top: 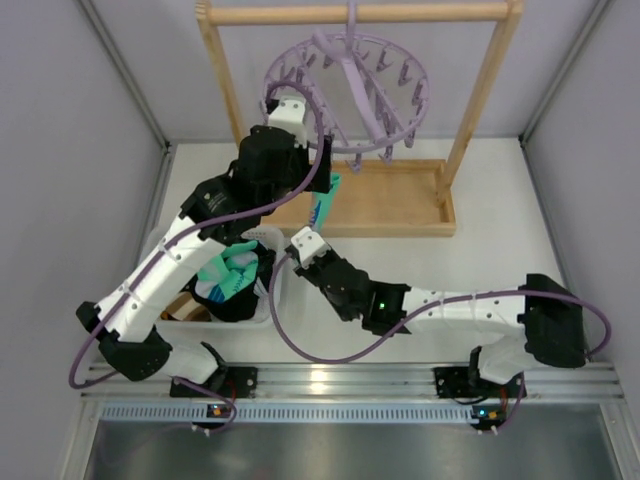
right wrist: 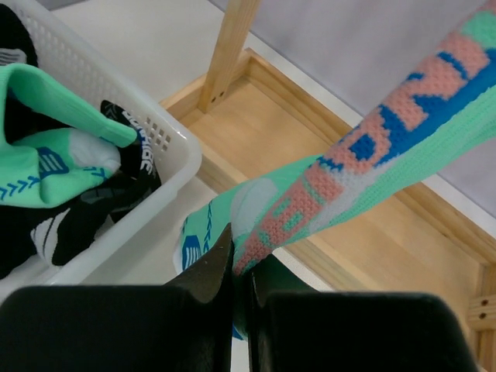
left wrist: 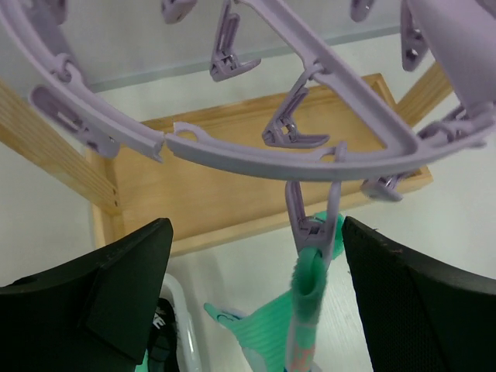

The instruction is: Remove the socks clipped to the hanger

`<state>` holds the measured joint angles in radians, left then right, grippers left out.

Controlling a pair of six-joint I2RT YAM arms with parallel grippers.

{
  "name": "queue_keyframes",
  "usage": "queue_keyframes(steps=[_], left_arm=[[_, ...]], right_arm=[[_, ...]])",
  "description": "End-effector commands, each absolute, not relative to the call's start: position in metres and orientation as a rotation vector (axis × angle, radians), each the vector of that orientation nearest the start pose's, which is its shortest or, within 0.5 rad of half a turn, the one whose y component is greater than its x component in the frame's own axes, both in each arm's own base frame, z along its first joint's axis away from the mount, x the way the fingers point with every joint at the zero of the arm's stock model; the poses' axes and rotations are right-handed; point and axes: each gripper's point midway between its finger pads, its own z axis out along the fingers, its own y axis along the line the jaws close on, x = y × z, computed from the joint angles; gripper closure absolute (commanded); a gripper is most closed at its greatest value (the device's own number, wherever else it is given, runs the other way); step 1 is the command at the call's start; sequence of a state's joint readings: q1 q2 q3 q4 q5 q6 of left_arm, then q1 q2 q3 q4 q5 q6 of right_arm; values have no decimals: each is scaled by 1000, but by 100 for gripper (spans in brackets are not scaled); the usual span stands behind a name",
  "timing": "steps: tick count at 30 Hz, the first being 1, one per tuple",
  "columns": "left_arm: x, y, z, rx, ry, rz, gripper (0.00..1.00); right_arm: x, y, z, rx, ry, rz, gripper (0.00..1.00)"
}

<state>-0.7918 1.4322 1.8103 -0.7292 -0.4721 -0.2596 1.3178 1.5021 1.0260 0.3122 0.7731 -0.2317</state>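
The lavender hanger [top: 350, 85] hangs from the wooden rack's top bar. One mint-teal sock [top: 322, 205] with pink and blue marks hangs from a clip [left wrist: 314, 232] on the ring's near side. My left gripper [left wrist: 256, 279] is open just under the ring, its jaws either side of that clip and the sock's cuff [left wrist: 310, 302]. My right gripper [right wrist: 242, 267] is shut on the sock's lower part [right wrist: 364, 147], near the rack base. In the top view it [top: 303, 243] sits beside the basket.
A white basket [top: 268, 300] at the left holds mint-teal and black socks [top: 228, 270]; its rim shows in the right wrist view [right wrist: 116, 116]. The wooden rack frame [top: 395, 205] stands at the back with two uprights. Grey walls close both sides.
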Motion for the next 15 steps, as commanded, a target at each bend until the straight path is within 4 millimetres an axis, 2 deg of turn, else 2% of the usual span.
queue_keyframes(steps=[1,5,10,15], left_arm=[[316,-246,428,211,1780,-454,6],[314,-257,430,251,1746,-534,8],[315,-281,432,303,1726,-631,11],[322,-290,429,304,1722,-647,15]], right_arm=[[218,387,278,-621,1457,386,100],[217,384,283,-614,1441,422,100],[213,388,285,-644,1425,449,100],[209,391,281,-675,1415,471,100]])
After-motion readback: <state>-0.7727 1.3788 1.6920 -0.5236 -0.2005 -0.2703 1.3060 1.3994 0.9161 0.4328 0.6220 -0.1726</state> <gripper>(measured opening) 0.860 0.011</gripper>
